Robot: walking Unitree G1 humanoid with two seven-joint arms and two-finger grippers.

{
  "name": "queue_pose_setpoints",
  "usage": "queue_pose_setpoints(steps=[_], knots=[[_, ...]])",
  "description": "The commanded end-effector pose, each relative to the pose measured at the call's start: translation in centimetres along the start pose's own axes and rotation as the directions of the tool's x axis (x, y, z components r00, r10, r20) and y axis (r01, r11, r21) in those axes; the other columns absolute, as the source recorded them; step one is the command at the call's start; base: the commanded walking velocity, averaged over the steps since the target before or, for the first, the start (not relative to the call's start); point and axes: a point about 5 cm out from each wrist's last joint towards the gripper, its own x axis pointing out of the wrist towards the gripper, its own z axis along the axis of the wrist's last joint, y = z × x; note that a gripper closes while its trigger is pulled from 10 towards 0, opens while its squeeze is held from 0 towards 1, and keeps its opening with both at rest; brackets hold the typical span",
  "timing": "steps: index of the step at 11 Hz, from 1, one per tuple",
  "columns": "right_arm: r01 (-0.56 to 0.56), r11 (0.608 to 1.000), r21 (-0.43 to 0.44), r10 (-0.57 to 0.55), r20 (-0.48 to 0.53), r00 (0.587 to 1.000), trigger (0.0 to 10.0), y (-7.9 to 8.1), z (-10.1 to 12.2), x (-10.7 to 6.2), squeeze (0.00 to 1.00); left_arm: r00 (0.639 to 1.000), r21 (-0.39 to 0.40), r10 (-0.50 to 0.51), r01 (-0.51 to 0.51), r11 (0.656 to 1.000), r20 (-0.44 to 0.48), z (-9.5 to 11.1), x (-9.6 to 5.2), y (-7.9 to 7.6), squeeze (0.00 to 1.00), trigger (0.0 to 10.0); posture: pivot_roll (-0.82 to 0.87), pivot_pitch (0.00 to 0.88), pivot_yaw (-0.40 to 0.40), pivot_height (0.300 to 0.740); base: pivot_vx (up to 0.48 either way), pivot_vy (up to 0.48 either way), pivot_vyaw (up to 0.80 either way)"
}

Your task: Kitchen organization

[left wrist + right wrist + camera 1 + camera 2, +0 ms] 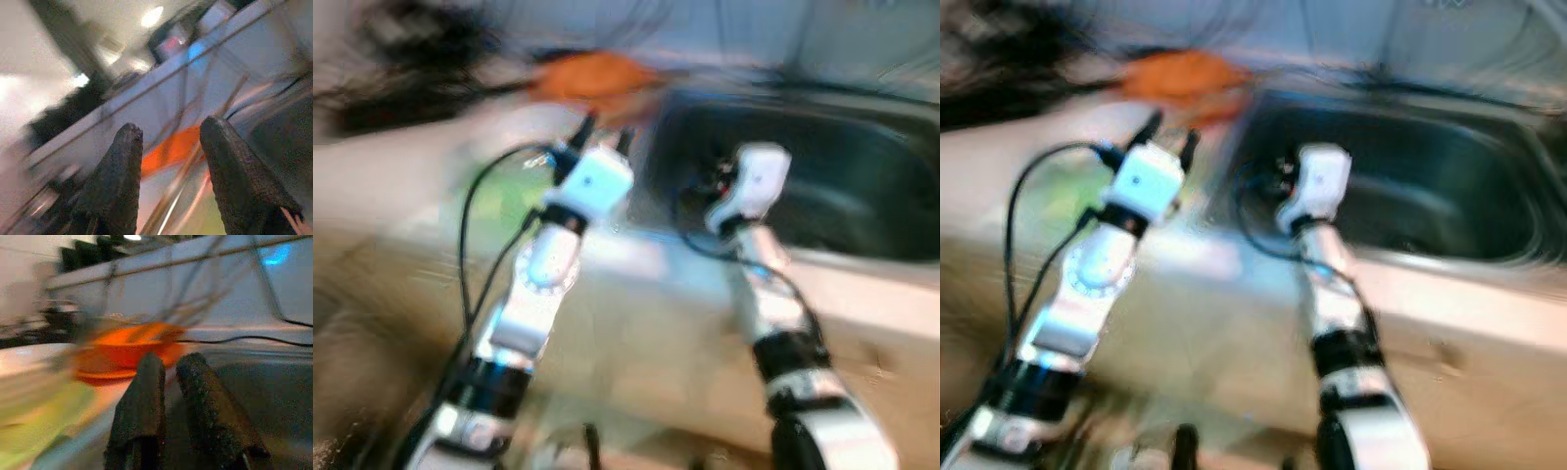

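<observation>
Everything is blurred by camera motion. An orange bowl stands on the pale counter by the left rim of a dark steel sink. My left gripper is raised over the counter just short of the bowl; in the left wrist view its fingers stand open with thin sticks showing between them and the bowl behind the gap. My right gripper is over the sink's left part, its fingers nearly together and holding nothing, with the bowl ahead of them.
A green patch lies on the counter to the left of my left arm. Dark objects crowd the back left. A tiled wall runs behind the sink. The counter's front edge runs under my arms.
</observation>
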Motion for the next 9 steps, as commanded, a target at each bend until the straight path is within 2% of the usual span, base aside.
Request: queue_pose_setpoints(steps=[1, 7, 9], knots=[[0.000, 1.000, 0.020, 0.001, -0.021, 1.000, 10.0, 0.14, -0.54, -0.25, 0.00, 1.000, 0.003, -0.013, 0.013, 1.000, 0.015, 0.41, 0.36, -0.23, 0.00, 10.0, 0.12, 0.073, 0.017, 0.740, 0.000, 0.000, 0.00], [0.002, 1.000, 0.025, -0.002, -0.025, 1.000, 10.0, 0.21, -0.63, -0.29, 0.00, 1.000, -0.008, -0.002, 0.002, 1.000, 0.008, 0.16, 0.21, -0.06, 0.00, 10.0, 0.12, 0.075, 0.015, 0.740, 0.000, 0.000, 0.00], [0.007, 1.000, 0.024, -0.006, -0.022, 1.000, 10.0, 0.31, -0.53, -0.11, 0.00, 0.999, 0.017, -0.037, 0.037, 0.999, 0.010, 0.11, 0.52, -0.29, 0.00, 10.0, 0.12, 0.072, 0.016, 0.740, 0.000, 0.000, 0.00]])
